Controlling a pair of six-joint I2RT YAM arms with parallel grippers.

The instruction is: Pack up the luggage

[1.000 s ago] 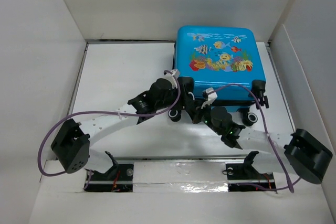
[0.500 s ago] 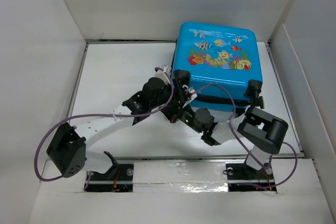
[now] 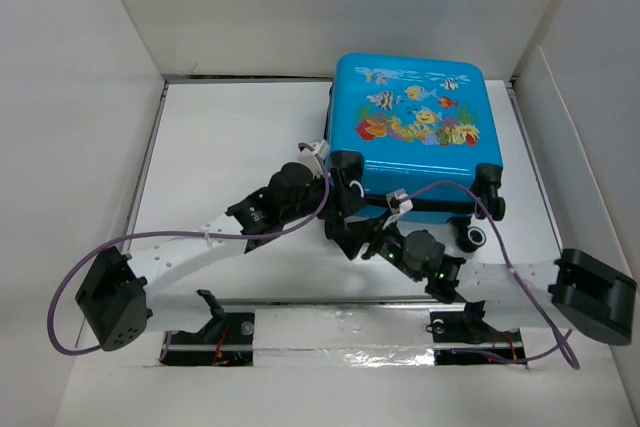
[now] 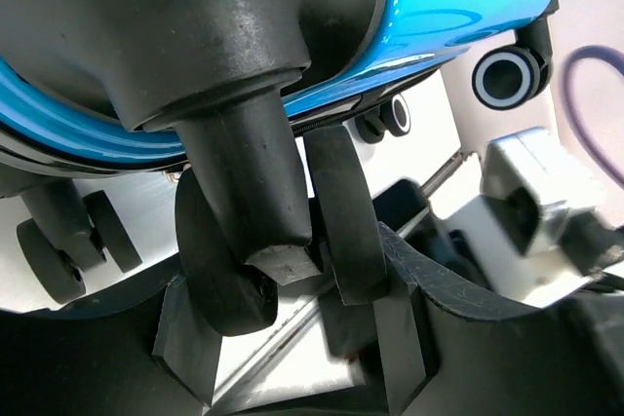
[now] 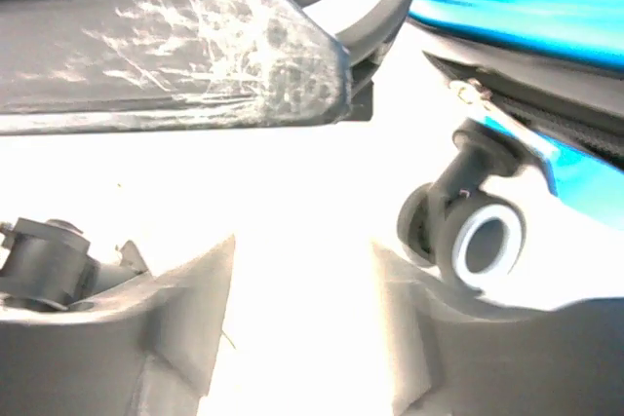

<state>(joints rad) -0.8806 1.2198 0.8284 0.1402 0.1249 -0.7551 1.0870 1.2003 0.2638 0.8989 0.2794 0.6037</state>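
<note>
The luggage (image 3: 415, 137) is a closed bright-blue suitcase with a fish print, lying flat at the back right of the table. My left gripper (image 3: 340, 187) is at its near left corner. In the left wrist view the black twin wheel (image 4: 341, 221) sits between my left gripper's (image 4: 292, 309) fingers, which press on both sides of it. My right gripper (image 3: 362, 239) hovers low just in front of the suitcase's near edge. Its jaws (image 5: 302, 270) stand apart with only bright table between them. A white-rimmed wheel (image 5: 483, 241) hangs beside its right finger (image 5: 429, 319).
White walls (image 3: 80, 97) box in the table on the left, back and right. Purple cables (image 3: 70, 287) loop from both arms. Another suitcase wheel (image 3: 472, 237) sticks out at the near right corner. The arm mounts (image 3: 215, 327) sit at the near edge.
My right gripper has gone from shut to open, and its arm swung in towards the middle and back out right. The suitcase tilted briefly and settled. The left gripper stays on the wheel.
</note>
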